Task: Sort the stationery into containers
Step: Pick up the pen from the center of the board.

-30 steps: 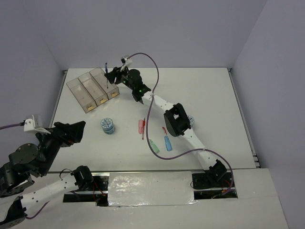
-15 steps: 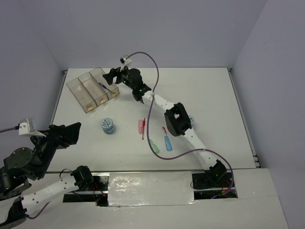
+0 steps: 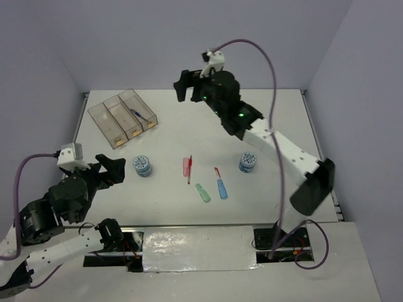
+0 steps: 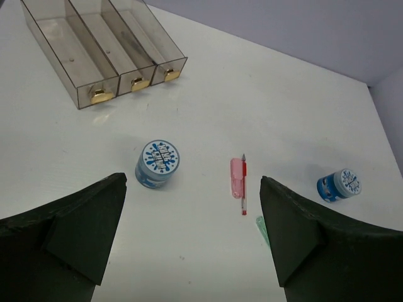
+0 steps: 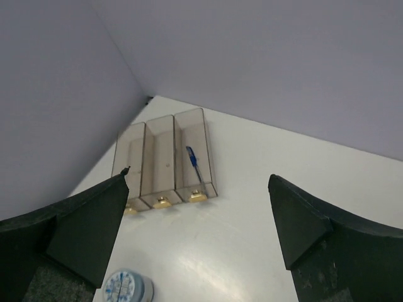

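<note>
bins (image 3: 104,123): three joined in a row, far-left part of the counter (image 3: 176,132), label ends toward the near side
binned pen (image 3: 140,114): lies inside the rightmost bin, along its length
left tape roll (image 3: 142,166): on the counter, nearer than the bins, well apart from them
loose pen (image 3: 189,170): mid-counter, right of the left tape roll
far bar (image 3: 185,167): on the loose pen's left, pretty much touching
left near bar (image 3: 203,192): nearer than the loose pen, slightly right of it
right near bar (image 3: 221,188): just right of the left near bar, not touching
right tape roll (image 3: 247,162): right of both, a bit farther back
</note>
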Tool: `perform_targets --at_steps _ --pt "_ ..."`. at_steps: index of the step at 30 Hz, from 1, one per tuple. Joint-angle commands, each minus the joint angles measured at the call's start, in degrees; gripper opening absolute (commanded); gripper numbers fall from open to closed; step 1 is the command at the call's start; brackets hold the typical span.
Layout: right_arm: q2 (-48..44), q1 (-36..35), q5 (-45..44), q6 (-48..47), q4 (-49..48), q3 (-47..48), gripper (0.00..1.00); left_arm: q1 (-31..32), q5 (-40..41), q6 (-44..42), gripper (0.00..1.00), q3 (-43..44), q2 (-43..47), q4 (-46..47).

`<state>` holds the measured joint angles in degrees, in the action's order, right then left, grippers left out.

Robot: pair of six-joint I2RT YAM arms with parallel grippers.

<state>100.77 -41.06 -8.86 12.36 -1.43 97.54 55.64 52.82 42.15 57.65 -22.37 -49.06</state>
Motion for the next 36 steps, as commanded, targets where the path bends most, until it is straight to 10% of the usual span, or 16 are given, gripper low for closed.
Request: perform_targets --at_steps 1,11,23,36 --pt "-7.5 -0.6 -8.0 2.4 23.4 -7.3 1.0 -0.3 -2.9 2.5 0.99 -1.1 -4.0 1.1" --pt "-26.9 -3.1 -8.4 8.3 27.2 -37.0 0.94 -0.3 -15.4 7.1 0.99 -0.3 -24.6 5.9" --pt "-53.0 -3.0 -16.6 12.3 38.5 -42.7 0.93 -0.2 -26.6 9.4 0.84 1.8 -53.0 15.0" --pt "-61.7 -3.0 -13.4 10.4 40.0 -47.2 0.93 -3.6 -30.9 5.7 0.61 12.3 -76.1 16.8"
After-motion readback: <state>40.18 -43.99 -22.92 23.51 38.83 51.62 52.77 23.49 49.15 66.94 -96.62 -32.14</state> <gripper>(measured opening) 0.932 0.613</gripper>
